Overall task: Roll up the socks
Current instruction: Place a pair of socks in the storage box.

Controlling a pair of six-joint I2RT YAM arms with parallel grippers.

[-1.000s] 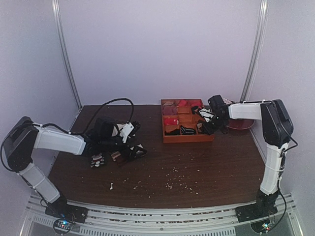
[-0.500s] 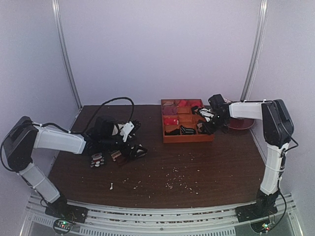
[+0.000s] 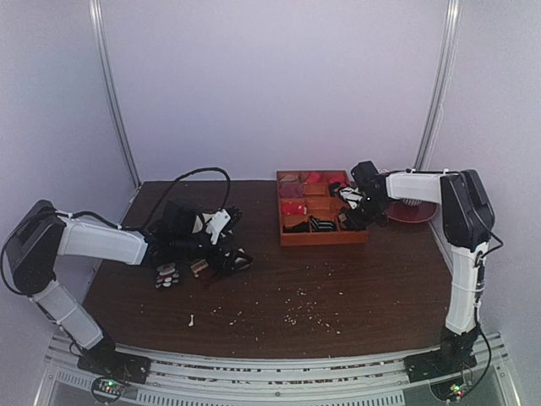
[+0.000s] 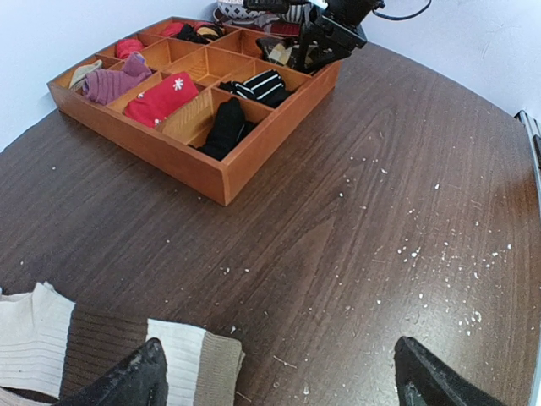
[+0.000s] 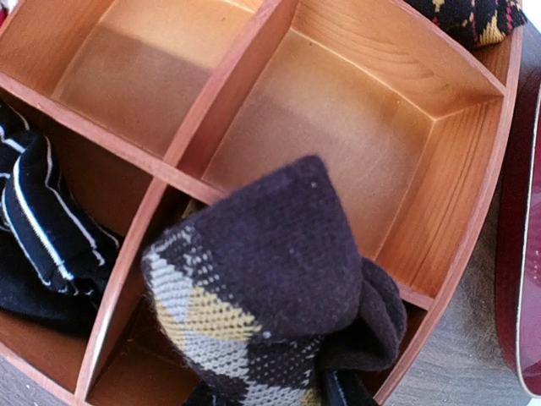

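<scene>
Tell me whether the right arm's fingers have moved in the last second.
Yes. The right fingers have shifted slightly left, farther over the wooden tray and away from the red plate beside it.

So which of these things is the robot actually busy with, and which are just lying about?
The job:
- argyle socks, bundled over the wooden tray

Lying about:
- brown-and-cream striped socks on the table
- black-and-white striped sock, red sock and purple sock in the tray
- red plate
- crumbs
</scene>
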